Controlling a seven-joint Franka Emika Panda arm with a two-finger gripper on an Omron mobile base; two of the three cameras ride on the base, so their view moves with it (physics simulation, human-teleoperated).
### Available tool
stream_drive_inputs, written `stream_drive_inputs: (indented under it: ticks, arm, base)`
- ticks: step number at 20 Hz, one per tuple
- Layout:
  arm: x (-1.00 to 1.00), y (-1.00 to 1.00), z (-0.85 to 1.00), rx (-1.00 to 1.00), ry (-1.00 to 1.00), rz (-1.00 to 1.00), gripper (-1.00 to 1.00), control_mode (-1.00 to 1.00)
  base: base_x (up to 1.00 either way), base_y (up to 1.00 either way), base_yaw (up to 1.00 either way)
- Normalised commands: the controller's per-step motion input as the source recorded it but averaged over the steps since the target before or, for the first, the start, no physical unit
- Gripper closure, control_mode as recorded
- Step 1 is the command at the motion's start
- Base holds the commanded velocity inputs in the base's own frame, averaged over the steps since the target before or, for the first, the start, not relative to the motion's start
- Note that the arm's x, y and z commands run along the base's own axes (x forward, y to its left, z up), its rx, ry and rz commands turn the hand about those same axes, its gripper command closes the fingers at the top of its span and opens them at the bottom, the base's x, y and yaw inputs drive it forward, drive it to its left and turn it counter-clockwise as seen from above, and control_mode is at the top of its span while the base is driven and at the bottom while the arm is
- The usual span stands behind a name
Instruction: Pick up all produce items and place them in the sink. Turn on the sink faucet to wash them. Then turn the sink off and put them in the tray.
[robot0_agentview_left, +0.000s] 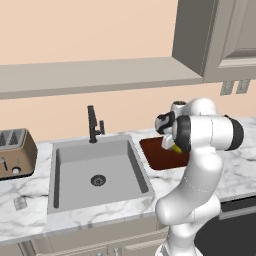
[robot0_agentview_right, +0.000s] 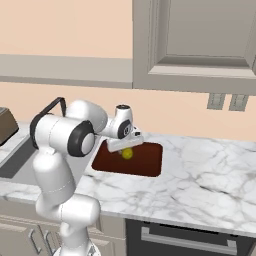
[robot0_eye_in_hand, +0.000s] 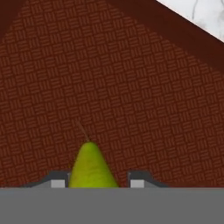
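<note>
Small yellow-green pear-shaped fruit (robot0_eye_in_hand: 91, 168) clamped between the two dark finger tips of the end effector (robot0_eye_in_hand: 97, 181), tapered stemmed end pointing toward 12 o'clock in the hand view, jaws closed narrowly against its sides. Held just above the flat dark red-brown rectangular tray (robot0_eye_in_hand: 131, 96) with woven-pattern floor; whether touching it or slightly clear, impossible to tell. Tray rim and a corner of white marble surface (robot0_eye_in_hand: 205, 13) at 1 o'clock in the hand view.

In the right base view, fruit (robot0_agentview_right: 127, 153) hanging under the end effector (robot0_agentview_right: 126, 149), over the left half of the tray (robot0_agentview_right: 147, 162). White marble surface (robot0_agentview_right: 200, 175) stretching toward 3 o'clock from the tray.

In the left base view, tray (robot0_agentview_left: 157, 152) just beside the grey rectangular recessed sink (robot0_agentview_left: 85, 170), at its 3 o'clock, partly hidden by the white arm. A sliver of the fruit (robot0_agentview_left: 177, 148) visible at the arm's edge above the tray. Round dark drain (robot0_agentview_left: 98, 180) near basin centre. Thin black upright faucet (robot0_agentview_left: 93, 125) with bent spout at 12 o'clock of the basin. Brown toaster (robot0_agentview_left: 15, 152) at 9 o'clock of the sink, on the marble.
</note>
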Motion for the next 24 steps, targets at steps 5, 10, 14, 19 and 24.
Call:
stream_drive_inputs:
  ticks: [5,10,14,19,24]
  arm:
    - [0.10,0.00,-0.28,0.00,0.01,0.02,1.00,-1.00]
    - [0.03,0.00,-0.14,0.00,-0.01,0.03,-1.00,-1.00]
    - [-0.14,-0.09,0.03,0.00,-0.03,0.02,-1.00,-1.00]
    - [-0.33,-0.10,0.25,0.00,-0.09,0.00,-1.00,-1.00]
    - [-0.33,-0.05,0.32,0.00,-0.08,0.00,-1.00,-1.00]
  base:
    - [0.00,0.00,0.00]
    - [0.00,0.00,0.00]
    - [0.00,0.00,0.00]
    - [0.00,0.00,0.00]
    - [0.00,0.00,0.00]
